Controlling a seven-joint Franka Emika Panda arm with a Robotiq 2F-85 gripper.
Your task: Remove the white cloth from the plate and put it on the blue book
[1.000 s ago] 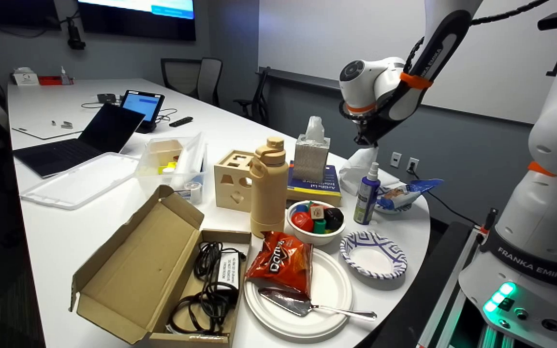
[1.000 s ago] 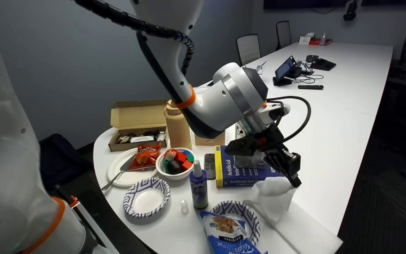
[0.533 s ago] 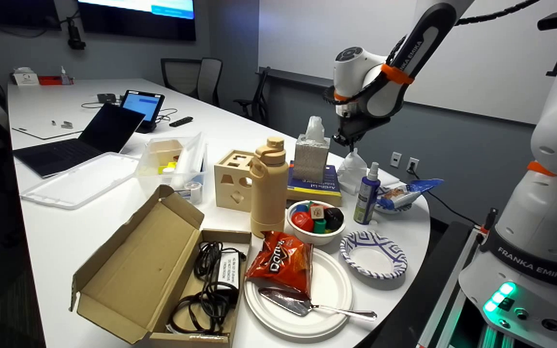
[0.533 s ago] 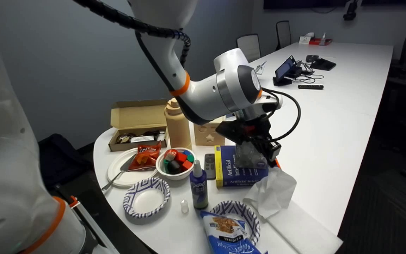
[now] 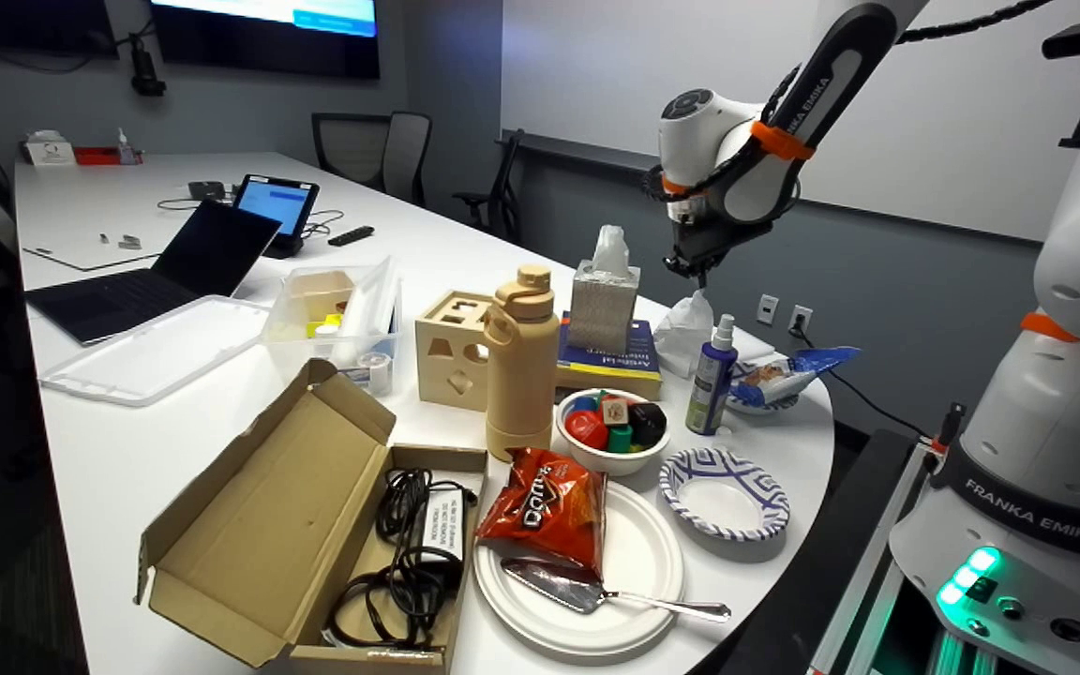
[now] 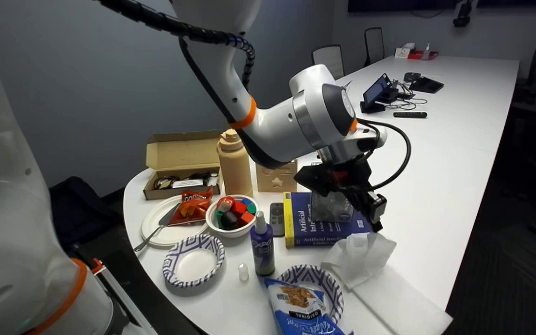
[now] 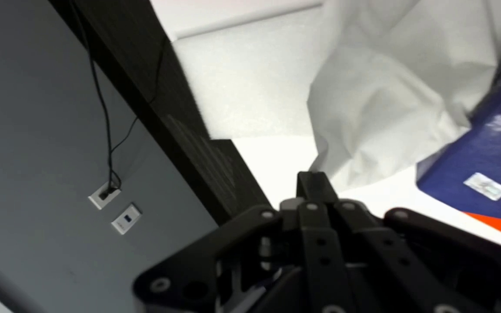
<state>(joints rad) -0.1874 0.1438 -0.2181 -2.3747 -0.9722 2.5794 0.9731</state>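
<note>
The white cloth (image 5: 683,333) hangs crumpled beside the blue book (image 5: 643,349) in an exterior view; in an exterior view the cloth (image 6: 360,260) lies partly over a white foam sheet (image 6: 403,300), near the patterned plate (image 6: 312,272). My gripper (image 6: 376,226), also in an exterior view (image 5: 701,279), is shut on the cloth's raised corner. In the wrist view the cloth (image 7: 385,104) runs up to the closed fingertips (image 7: 315,176), with the book (image 7: 489,161) at right. The pinched bit is hidden between the fingers. The book (image 6: 303,218) lies flat with a tissue box (image 6: 329,208) on it.
A spray bottle (image 5: 712,380) stands near the cloth. A blue snack bag (image 6: 300,307) lies on the patterned plate. Another patterned plate (image 6: 193,263), a bowl of blocks (image 6: 233,218), a tan bottle (image 5: 521,366) and a wooden cube (image 5: 451,352) stand around. The table edge is close.
My gripper, holding the cloth's corner, moved toward the book, then partly back away from it. The cloth's top shifted with it; its lower part stayed about in place.
</note>
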